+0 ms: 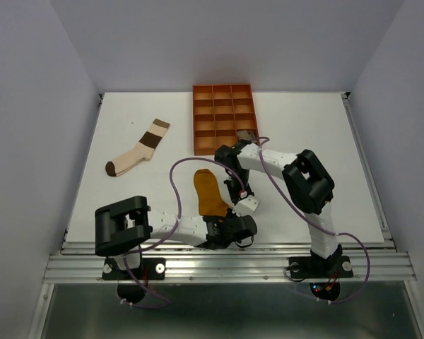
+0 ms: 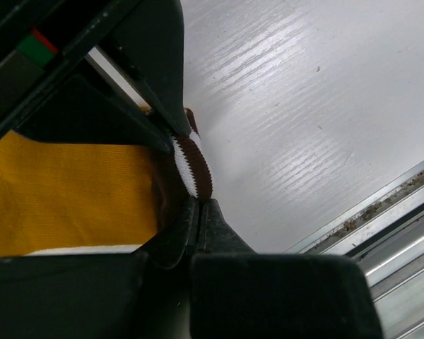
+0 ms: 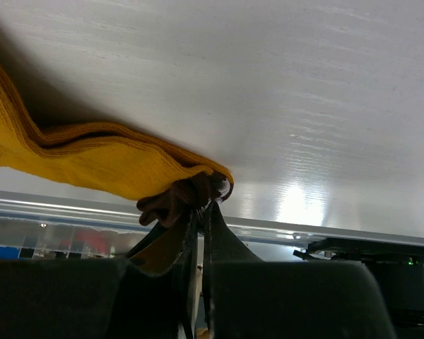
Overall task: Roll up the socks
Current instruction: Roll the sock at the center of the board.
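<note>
The mustard sock [image 1: 210,192] lies flat near the middle of the surface's [image 1: 304,127] near edge, between the two arm bases, its length running toward the far edge. Both arms have their tools at its near end. The left tool [image 2: 198,206] is clamped, with its tips pressed together on a maroon-and-white striped cuff [image 2: 192,161] that sits right against the mustard fabric. This is the mustard sock's own cuff. The right tool [image 3: 201,210] is clamped too. It pinches the mustard sock's folded edge together with a bunch of dark brown fabric [image 3: 171,201] and holds that edge just off the surface. Two grips side by side on one end look like the setup for a roll: with the layers pinned together, they would turn over as one rather than slide apart. By that reading the roll has barely begun, since most of the mustard sock is laid out flat. The colour-blocked sock [image 1: 138,150] lies well apart toward the far left of the surface, untouched. The orange compartment tray [image 1: 195,120] sits against the middle of the far edge. Something small and greyish shows in a compartment at its near right corner, too small to identify.
</note>
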Controlling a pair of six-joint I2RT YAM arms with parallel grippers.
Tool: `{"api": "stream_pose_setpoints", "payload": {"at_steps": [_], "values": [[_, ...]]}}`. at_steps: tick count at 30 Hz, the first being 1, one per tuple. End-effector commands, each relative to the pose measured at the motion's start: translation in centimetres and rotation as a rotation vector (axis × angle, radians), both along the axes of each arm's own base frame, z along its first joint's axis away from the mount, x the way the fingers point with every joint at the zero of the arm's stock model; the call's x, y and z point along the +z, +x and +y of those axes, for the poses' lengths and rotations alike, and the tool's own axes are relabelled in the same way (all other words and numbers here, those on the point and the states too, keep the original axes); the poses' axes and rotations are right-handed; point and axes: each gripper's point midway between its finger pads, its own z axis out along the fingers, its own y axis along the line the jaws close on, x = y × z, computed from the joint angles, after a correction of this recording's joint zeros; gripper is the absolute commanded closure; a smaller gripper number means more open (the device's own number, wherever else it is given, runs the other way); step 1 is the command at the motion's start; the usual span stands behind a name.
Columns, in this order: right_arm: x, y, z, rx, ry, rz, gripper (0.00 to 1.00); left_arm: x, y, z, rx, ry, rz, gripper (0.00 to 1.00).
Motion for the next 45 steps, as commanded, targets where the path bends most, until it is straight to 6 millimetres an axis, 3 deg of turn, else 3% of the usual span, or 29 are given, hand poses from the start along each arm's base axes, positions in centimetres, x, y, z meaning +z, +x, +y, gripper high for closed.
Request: {"api": "stream_pose_setpoints", "payload": {"at_steps": [1, 2, 8, 10, 12, 17, 20, 31, 40, 45], "values": [[1.2, 0.4, 0.8, -0.005, 0.061, -0.028, 0.93, 0.0, 0.6, -0.3, 0.047, 0.017, -0.013, 1.0], [1.3, 0.4, 0.8, -0.005, 0.064, -0.029, 0.92, -0.4, 0.5, 0.1, 0.059, 0.038, -0.004, 1.0], [2.3, 1.8, 1.2, -0.008, 0.099, -0.126, 0.59, -1.3, 0.6, 0.5, 0.084, -0.003, 0.119, 1.0], [3.1, 2.8, 1.8, -0.016, 0.134, -0.187, 0.56, -1.7, 1.6, 1.2, 0.115, -0.057, 0.176, 1.0], [3.6, 3.6, 2.6, -0.032, 0.175, -0.235, 0.52, -1.6, 1.1, 1.2, 0.084, -0.141, 0.264, 1.0], [4.7, 5.2, 2.8, -0.108, 0.235, -0.339, 0.5, 0.1, 1.2, 1.6, 0.041, -0.308, 0.369, 1.0], [5.5, 6.4, 2.6, -0.144, 0.256, -0.413, 0.5, 0.2, 1.2, 2.1, 0.04, -0.344, 0.406, 1.0], [5.7, 7.5, -0.1, -0.274, 0.22, -0.539, 0.48, -0.5, 1.5, 3.5, 0.089, -0.414, 0.515, 1.0], [5.5, 5.1, -0.4, -0.313, 0.315, -0.521, 0.48, 2.8, 1.7, 3.1, 0.048, -0.57, 0.557, 1.0], [5.8, 4.5, 1.5, -0.339, 0.479, -0.516, 0.48, 3.4, 1.6, 3.3, 0.068, -0.61, 0.596, 1.0]]}}
